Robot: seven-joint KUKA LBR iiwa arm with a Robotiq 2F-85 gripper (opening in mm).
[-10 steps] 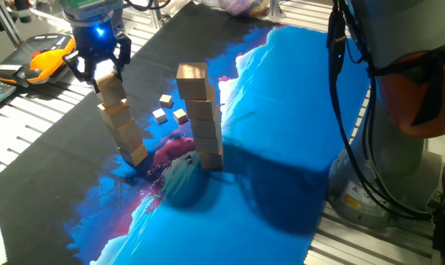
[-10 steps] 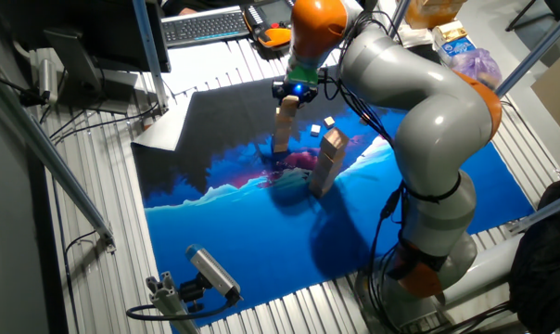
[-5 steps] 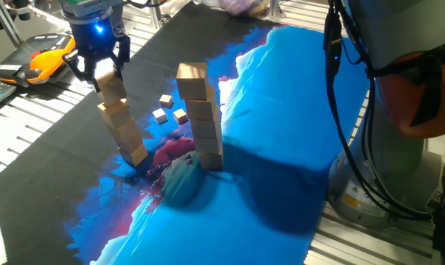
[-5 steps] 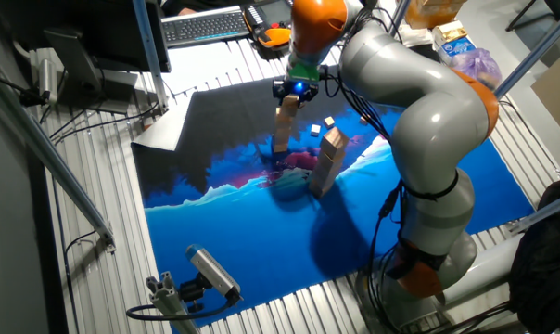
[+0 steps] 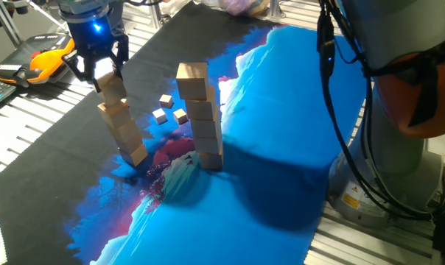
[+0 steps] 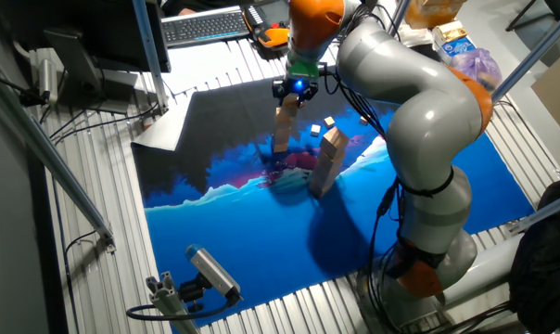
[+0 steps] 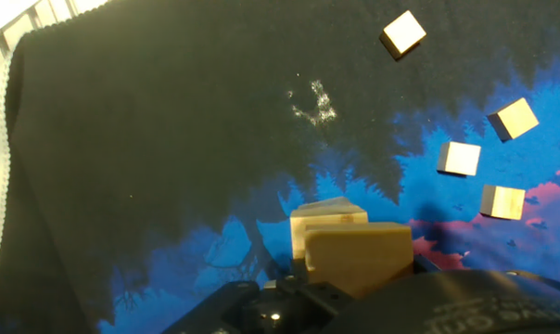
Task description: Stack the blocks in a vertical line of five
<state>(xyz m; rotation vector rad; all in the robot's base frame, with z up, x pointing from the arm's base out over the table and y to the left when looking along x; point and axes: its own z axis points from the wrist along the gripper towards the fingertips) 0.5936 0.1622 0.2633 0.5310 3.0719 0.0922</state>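
A leaning column of tan wooden blocks [image 5: 125, 129] rises from the cloth at the left, also seen as the column [image 6: 281, 130] in the other fixed view. My gripper [image 5: 99, 68] sits over its top block [image 5: 110, 87], fingers closed on the block from both sides, gripping it. In the hand view the top block [image 7: 359, 255] fills the bottom edge with a lower block [image 7: 324, 215] behind it; my black fingers show around the top block. Several small loose blocks [image 5: 166, 99] lie on the cloth beyond the column, and a loose block [image 7: 460, 159] shows at the right of the hand view.
A taller stack of wider wooden cubes [image 5: 204, 118] stands right of the column. The black and blue cloth [image 5: 281, 110] covers the table. A keyboard [image 6: 201, 23] and an orange device [image 5: 46, 62] lie past the cloth's far edge. The arm's base [image 5: 399, 162] stands at the right.
The gripper has stayed still over the column. The arm's cables on the right have shifted. The blocks have not moved.
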